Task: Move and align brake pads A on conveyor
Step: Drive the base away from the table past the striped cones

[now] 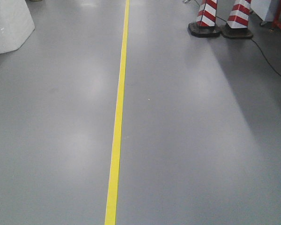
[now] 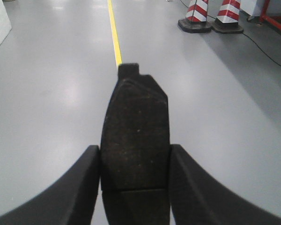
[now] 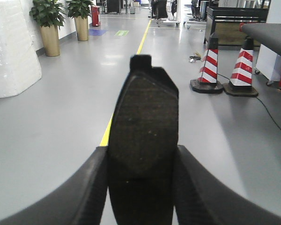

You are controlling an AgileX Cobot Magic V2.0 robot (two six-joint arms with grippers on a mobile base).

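Brake pads A (image 2: 136,117) (image 3: 145,112) — none inside left end effector (image 2: 135,149), none inside right end effector (image 3: 140,151).

The smooth shop floor (image 1: 201,140) is pale grey with one bright yellow tape line (image 1: 117,131) along it, and the two traffic cones (image 1: 207,13) wear slanted red and white stripes over black bases. The left gripper (image 2: 135,157) and the right gripper (image 3: 141,154) are both empty, each with closed matte black fingers (image 2: 79,187).
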